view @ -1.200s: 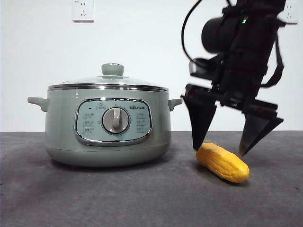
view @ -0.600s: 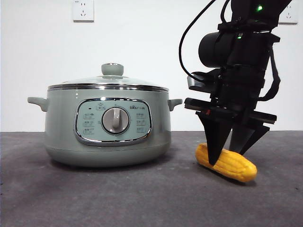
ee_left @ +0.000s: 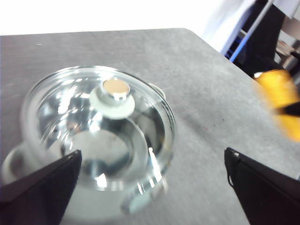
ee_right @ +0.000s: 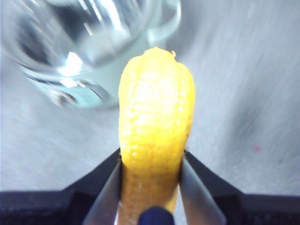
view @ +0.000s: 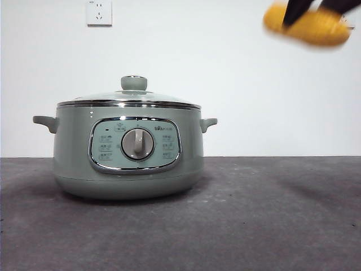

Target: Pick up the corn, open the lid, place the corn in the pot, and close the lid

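High above the table's right side, the right gripper (ee_right: 151,161) has its two black jaws clamped on the corn (ee_right: 154,126), one jaw pressed to each flank of the cob, whose rounded free end points away from the wrist. From the front, the corn (view: 307,22) is a blurred yellow shape at the upper right corner of the scene, well clear of the dark grey table (view: 271,226) and well to the right of the pot (view: 127,149), with only dark jaw tips visible over it. The pot stands on the left half of the table, its dial and control panel facing the front edge. The lid (view: 130,99) sits closed on the pot's rim, its green knob upright on top. The left gripper (ee_left: 150,187) hangs above the pot with its jaws spread wide apart and nothing between them; below it lie the glass lid (ee_left: 101,122) and its knob, and the corn (ee_left: 281,101) shows as an orange blur off to one side, apart from the pot. A white wall socket (view: 98,12) is on the wall behind.
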Robot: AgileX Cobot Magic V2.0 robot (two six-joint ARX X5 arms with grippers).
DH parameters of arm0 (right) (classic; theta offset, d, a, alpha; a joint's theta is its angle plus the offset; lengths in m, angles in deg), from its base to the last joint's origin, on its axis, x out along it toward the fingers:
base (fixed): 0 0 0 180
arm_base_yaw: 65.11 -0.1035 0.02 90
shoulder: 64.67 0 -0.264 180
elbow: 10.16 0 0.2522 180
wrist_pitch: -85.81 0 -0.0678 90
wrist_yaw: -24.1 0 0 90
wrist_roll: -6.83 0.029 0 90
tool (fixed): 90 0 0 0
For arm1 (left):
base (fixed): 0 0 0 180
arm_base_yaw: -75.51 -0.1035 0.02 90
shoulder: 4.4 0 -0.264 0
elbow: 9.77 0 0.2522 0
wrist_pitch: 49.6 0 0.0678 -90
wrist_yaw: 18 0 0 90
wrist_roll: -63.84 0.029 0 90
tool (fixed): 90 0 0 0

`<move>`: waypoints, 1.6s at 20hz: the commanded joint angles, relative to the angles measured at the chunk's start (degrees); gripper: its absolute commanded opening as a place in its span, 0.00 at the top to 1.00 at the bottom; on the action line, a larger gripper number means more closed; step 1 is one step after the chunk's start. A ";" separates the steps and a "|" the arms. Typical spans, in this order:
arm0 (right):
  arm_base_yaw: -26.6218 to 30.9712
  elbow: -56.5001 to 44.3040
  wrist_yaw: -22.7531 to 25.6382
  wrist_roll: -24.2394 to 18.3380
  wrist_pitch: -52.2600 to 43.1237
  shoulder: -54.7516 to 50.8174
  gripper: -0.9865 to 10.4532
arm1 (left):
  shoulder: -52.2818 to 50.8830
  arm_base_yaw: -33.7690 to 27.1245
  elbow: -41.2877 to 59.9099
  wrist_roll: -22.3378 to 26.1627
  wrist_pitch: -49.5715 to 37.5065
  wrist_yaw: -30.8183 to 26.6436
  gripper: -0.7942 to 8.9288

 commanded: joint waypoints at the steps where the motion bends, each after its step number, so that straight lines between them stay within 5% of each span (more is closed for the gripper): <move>1: -0.02 -0.04 0.20 0.09 1.20 -5.40 0.92 | 6.69 3.15 -0.48 0.74 -7.08 -1.64 0.21; 9: -0.02 -0.04 0.24 1.18 9.97 -10.49 0.92 | 30.27 14.38 -15.47 10.27 -10.10 -22.75 0.21; 21: -0.02 -0.04 0.31 1.16 9.81 -10.47 0.92 | 41.33 15.65 -18.45 10.67 -12.09 -24.02 0.22; 24: -0.02 -0.04 0.37 1.18 9.20 -10.47 0.92 | 41.40 15.87 -18.45 10.51 -12.11 -23.98 0.44; 29: -0.02 -0.04 0.37 1.16 8.98 -10.47 0.92 | 41.42 16.33 -18.45 10.49 -11.67 -23.41 0.48; 32: -0.02 -0.04 0.37 1.18 8.98 -10.47 0.92 | 41.42 16.41 -18.45 10.45 -11.56 -23.30 0.68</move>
